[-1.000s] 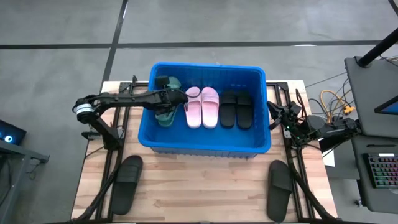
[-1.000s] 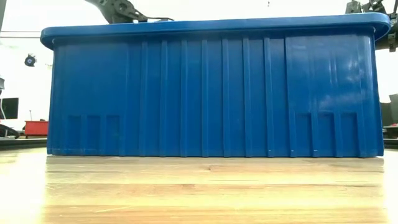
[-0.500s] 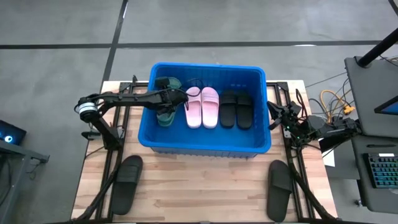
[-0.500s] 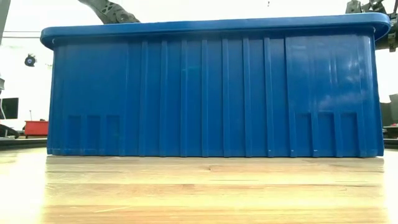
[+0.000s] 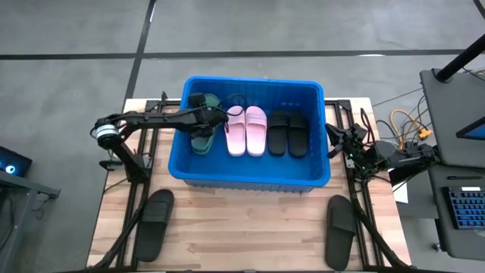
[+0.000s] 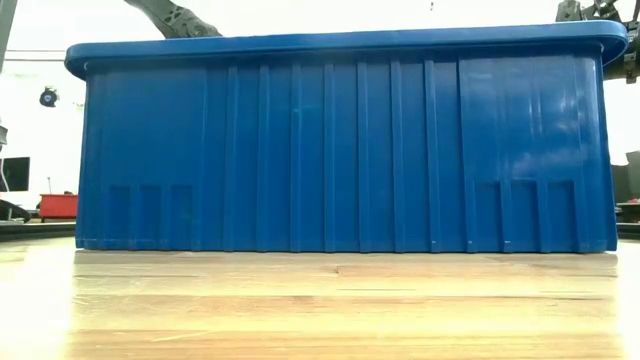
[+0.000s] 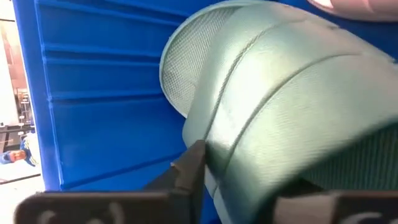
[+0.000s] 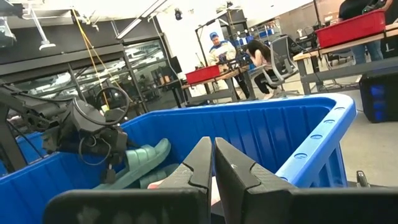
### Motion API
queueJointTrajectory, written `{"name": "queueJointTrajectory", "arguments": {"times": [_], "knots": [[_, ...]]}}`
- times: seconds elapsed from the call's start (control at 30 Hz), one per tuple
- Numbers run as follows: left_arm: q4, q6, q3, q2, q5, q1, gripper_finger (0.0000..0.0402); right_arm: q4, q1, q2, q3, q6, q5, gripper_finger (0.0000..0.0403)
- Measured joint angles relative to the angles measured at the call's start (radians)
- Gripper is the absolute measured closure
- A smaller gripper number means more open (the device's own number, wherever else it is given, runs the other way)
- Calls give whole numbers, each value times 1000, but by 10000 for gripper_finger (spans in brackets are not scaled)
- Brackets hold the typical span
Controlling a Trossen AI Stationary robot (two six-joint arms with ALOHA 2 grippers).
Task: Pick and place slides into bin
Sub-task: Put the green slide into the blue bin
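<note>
The blue bin (image 5: 250,179) stands at the table's far middle and fills the low view (image 6: 340,150). In it lie a pink pair (image 5: 246,130), a black pair (image 5: 288,133) and a green slide (image 5: 204,100) at the far left. My left gripper (image 5: 214,120) reaches in over the left rim. A second green slide (image 5: 200,142) fills its wrist view (image 7: 280,93), its strap between the parted fingers (image 7: 249,180). My right gripper (image 8: 213,146) waits shut beside the bin's right wall (image 5: 333,138). My left gripper has one finger (image 7: 189,165) at the edge of the green slide's strap (image 7: 217,143) and the other (image 7: 323,202) below the strap. I cannot tell whether either finger touches it. The fingers slant down into the bin from the table's left side.
Two black slides lie on the wooden table in front of the bin, one near the left (image 5: 154,224) and one near the right (image 5: 341,227). Arm frames run along both table sides. People sit at desks in the room beyond (image 8: 249,56).
My left gripper has sunk a little deeper into the bin's left part with the green slide; less of that arm shows above the rim in the low view.
</note>
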Motion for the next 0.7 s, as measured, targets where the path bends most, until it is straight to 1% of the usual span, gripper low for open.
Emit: {"name": "queueJointTrajectory", "arguments": {"times": [0.2, 0.33, 0.5, 0.7], "knots": [[-17, 0, 0, -21, 6, 5, 253, 0, 0, 0, 0, -1, 0, 394], [-33, 7, 0, -43, 76, 5, 216, -1, 0, 0, 0, -1, 0, 394], [-68, 34, 0, -74, 115, 7, 192, -5, 0, 0, 0, -1, 0, 394], [-91, 62, 0, -95, 122, 12, 186, -7, 0, 1, 0, -3, 0, 394]]}}
